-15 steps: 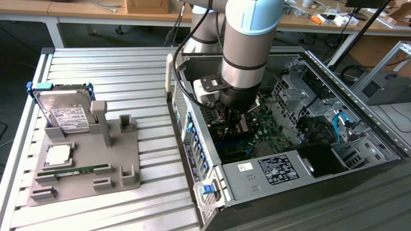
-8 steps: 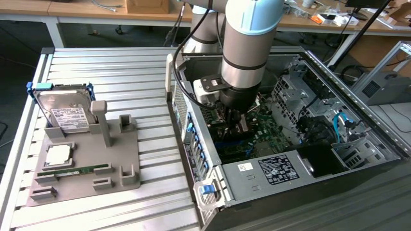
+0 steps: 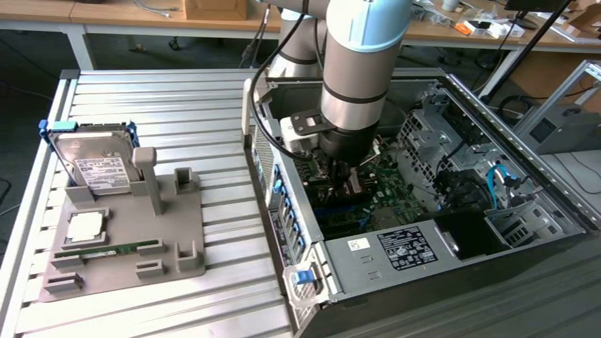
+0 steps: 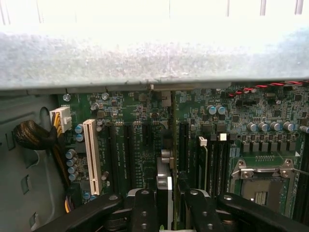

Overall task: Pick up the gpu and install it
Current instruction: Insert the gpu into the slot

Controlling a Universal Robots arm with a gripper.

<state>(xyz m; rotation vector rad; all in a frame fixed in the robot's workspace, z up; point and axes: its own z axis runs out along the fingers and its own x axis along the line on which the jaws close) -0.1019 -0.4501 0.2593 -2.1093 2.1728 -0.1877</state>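
- Misalignment is looking like the main risk: the gpu [image 4: 164, 191], held edge-on, could be meeting the motherboard [image 4: 145, 130] beside an expansion slot [image 4: 183, 140] instead of over it, bending contacts or jamming.
- Slippage is another judged risk, since the jaws are pinching only a thin edge; the card could be tilting under any push.
- Gripper [image 4: 166, 212] jaws are closing on the gpu, which is sitting between them, just above the board inside the computer case [image 3: 526, 148].
- Seen edge-on, the card is showing as a narrow dark strip with a silvery part.
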